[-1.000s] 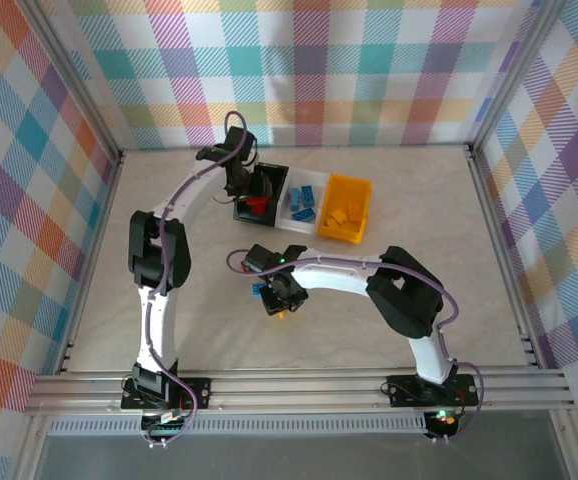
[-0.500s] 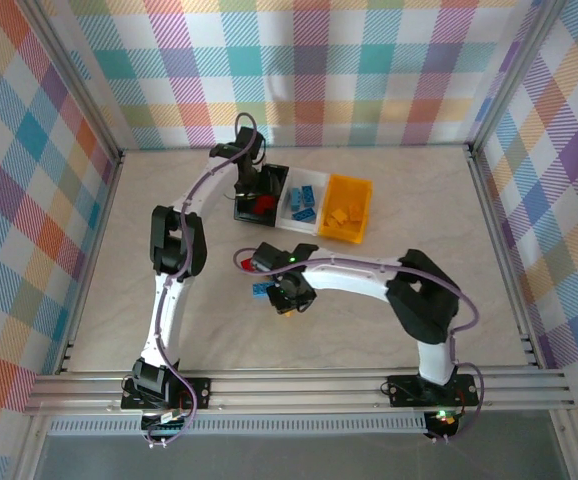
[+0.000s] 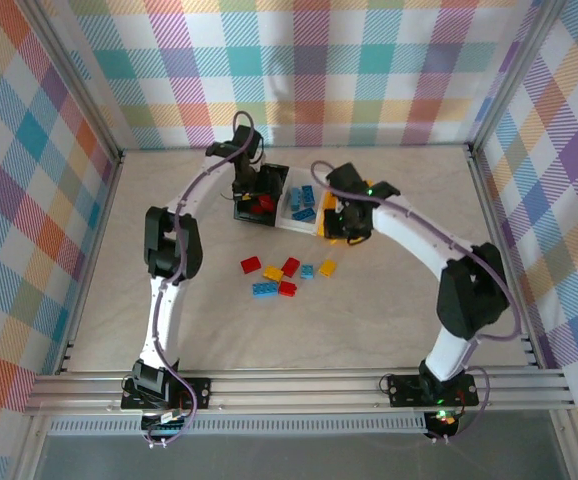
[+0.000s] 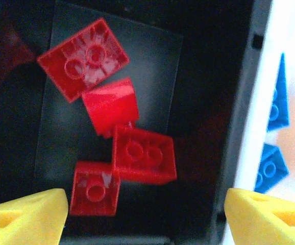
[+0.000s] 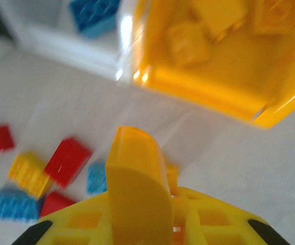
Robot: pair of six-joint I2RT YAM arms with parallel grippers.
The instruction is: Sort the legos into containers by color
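Take the white bin (image 3: 295,222) as your anchor. It holds blue bricks (image 3: 304,200). The black bin (image 4: 239,102) touches it on the left in the top view and holds four red bricks (image 4: 137,153) lying loose on its floor. One is flat with its hollow underside up, and the others are bunched and touching. The yellow bin (image 5: 209,87) touches the white bin on the right and holds several yellow bricks (image 5: 188,41).

The left gripper (image 4: 147,217) hangs over the black bin. Its jaws are spread wide with nothing between them.

The right gripper (image 3: 350,218) sits over the yellow bin, on the side next to the white bin. One finger (image 5: 137,178) shows in the wrist view with a small orange bit just beside it. It's blurred, but the jaws are a little way apart and most likely hold something.

Seven loose bricks (image 3: 287,275) lie on the table (image 3: 389,320) near the white bin, on its arm-base side. Three are red, two blue and two yellow, close together and some touching.

The table is pale beige with plaid walls (image 3: 29,200) on three sides. A metal rail (image 3: 299,390) runs along the near edge. There is bare table left of the black bin, right of the yellow bin, and between the loose bricks and the rail. Behind the white bin only a narrow strip reaches the back wall.
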